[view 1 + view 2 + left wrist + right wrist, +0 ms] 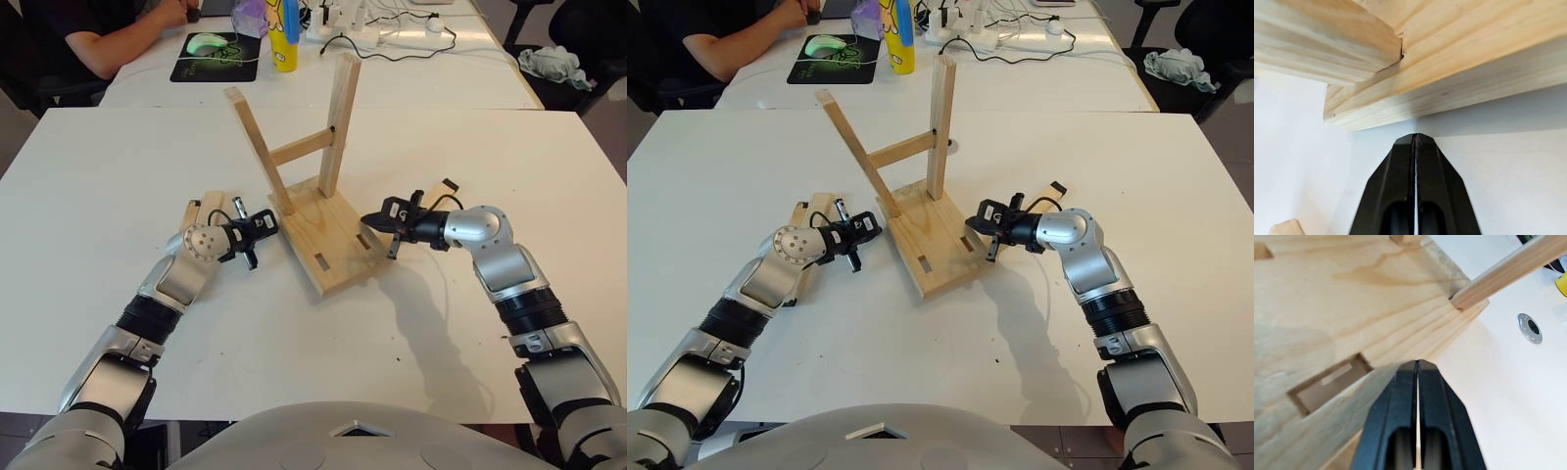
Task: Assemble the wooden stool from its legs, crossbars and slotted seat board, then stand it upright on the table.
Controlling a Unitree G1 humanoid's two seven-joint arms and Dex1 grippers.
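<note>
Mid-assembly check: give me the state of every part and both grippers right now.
seat board: flat on the table, slots up.
left leg: slotted in, leaning.
right leg: slotted in, near upright.
crossbar: joined between both legs.
near slots: empty.
left gripper: shut, empty, at the board's left edge.
right gripper: shut, empty, at the board's right edge.
loose wood pieces: lying unassembled beside left arm.

A white table (118, 176) is being used as the work surface. A slotted seat board (333, 250) is lying flat near its middle. Some loose wooden pieces (203, 208) are lying near the board's left side, and another wooden piece (446, 186) near its right.
</note>
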